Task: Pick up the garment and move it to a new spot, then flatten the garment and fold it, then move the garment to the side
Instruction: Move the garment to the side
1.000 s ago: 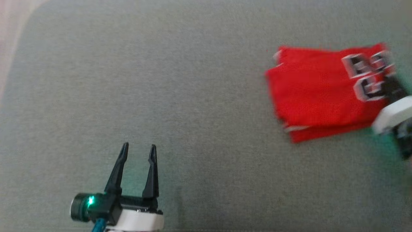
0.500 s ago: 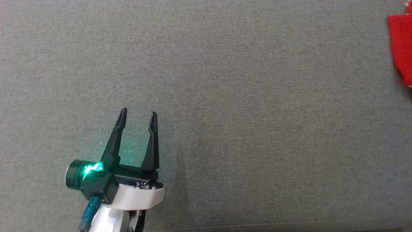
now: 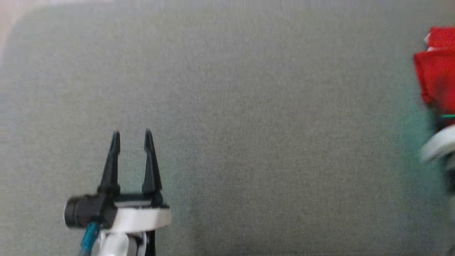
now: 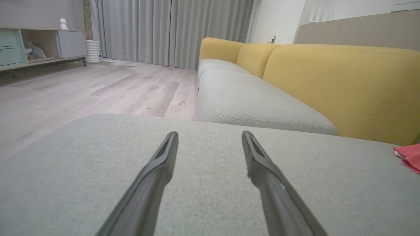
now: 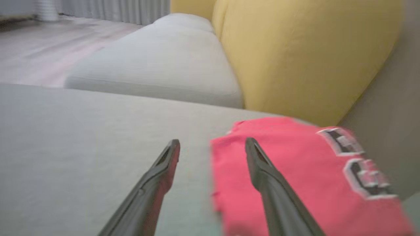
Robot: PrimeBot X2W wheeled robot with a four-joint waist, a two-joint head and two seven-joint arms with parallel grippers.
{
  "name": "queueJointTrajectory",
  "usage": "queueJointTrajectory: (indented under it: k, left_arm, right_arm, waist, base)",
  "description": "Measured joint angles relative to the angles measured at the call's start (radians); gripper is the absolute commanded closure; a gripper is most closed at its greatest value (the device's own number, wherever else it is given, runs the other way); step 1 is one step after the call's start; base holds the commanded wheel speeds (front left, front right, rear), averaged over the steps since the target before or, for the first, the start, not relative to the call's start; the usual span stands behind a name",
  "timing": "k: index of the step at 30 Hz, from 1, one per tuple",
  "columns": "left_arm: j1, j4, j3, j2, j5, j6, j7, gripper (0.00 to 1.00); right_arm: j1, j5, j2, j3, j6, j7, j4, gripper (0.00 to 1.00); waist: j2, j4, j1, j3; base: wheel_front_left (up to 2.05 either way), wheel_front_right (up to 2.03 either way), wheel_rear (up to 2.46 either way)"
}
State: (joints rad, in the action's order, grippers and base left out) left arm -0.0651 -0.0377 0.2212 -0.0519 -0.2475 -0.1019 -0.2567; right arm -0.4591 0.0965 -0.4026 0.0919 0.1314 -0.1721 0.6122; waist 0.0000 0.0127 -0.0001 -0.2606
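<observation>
One red jersey garment (image 5: 311, 170) with black lettering, upper right of the frame. Two black two-fingered tools: left tool (image 3: 131, 134), right tool (image 5: 212, 143).

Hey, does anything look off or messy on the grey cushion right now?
Nothing stands out. The garment lies folded and flat on the grey cushion, near the yellow backrest. The left gripper and right gripper are both open and empty. The views are blurred, so small creases cannot be judged.

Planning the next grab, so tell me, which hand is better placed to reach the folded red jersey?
Right. The right hand is open at the jersey, one finger over its red cloth. The left hand is open over bare grey cushion, well apart from it.
</observation>
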Motion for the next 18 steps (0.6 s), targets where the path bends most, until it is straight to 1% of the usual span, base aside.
queueJointTrajectory:
  k: [2,4,7,9,12,13,16,18]
  left_arm:
    - [0.037,-0.024,-0.001,0.0,-0.001,-0.005,0.0,0.0]
    - [0.084,-0.041,-0.003,0.0,-0.012,-0.013,0.0,0.0]
    - [0.153,-0.065,-0.003,0.0,-0.006,-0.016,0.0,0.0]
    - [0.191,-0.083,-0.003,0.0,0.002,-0.022,0.0,0.0]
    - [0.223,-0.087,-0.002,-0.001,0.043,-0.022,0.0,0.0]
    - [0.223,-0.087,-0.002,-0.001,0.043,-0.022,0.0,0.0]
    - [0.241,-0.088,-0.002,-0.001,0.085,-0.024,0.0,0.0]
    - [0.261,-0.088,-0.002,-0.002,0.107,-0.031,0.0,0.0]
  right_arm:
    - [0.1,0.019,0.089,-0.048,0.0,-0.028,-0.039,0.0]
    - [0.195,0.027,0.158,-0.094,0.0,-0.052,-0.072,0.0]
    - [0.33,0.048,0.241,-0.159,0.0,-0.072,-0.104,0.0]
    - [0.416,0.052,0.291,-0.186,0.0,-0.075,-0.173,0.0]
    - [0.502,0.017,0.328,-0.191,0.0,-0.076,-0.317,0.0]
    - [0.502,0.017,0.328,-0.191,0.0,-0.076,-0.317,0.0]
    - [0.564,-0.026,0.338,-0.169,0.0,-0.076,-0.421,0.0]
    - [0.603,-0.045,0.347,-0.148,0.0,-0.076,-0.46,0.0]
  waist:
    - [0.0,0.003,-0.0002,0.051]
    - [0.0,0.007,-0.0003,0.104]
    - [0.0,0.013,-0.0003,0.184]
    - [0.0,0.018,-0.0004,0.233]
    - [0.0,0.025,-0.0003,0.292]
    - [0.0,0.025,-0.0003,0.292]
    - [0.0001,0.032,-0.0003,0.336]
    - [0.0001,0.036,-0.0002,0.355]
  base:
    - [0.0,0.0,0.0]
    - [0.0,0.0,0.0]
    - [0.0,0.0,0.0]
    - [0.0,0.0,0.0]
    - [0.0,0.0,0.0]
    - [0.0,0.0,0.0]
    - [0.0,0.0,0.0]
    - [0.0,0.0,0.0]
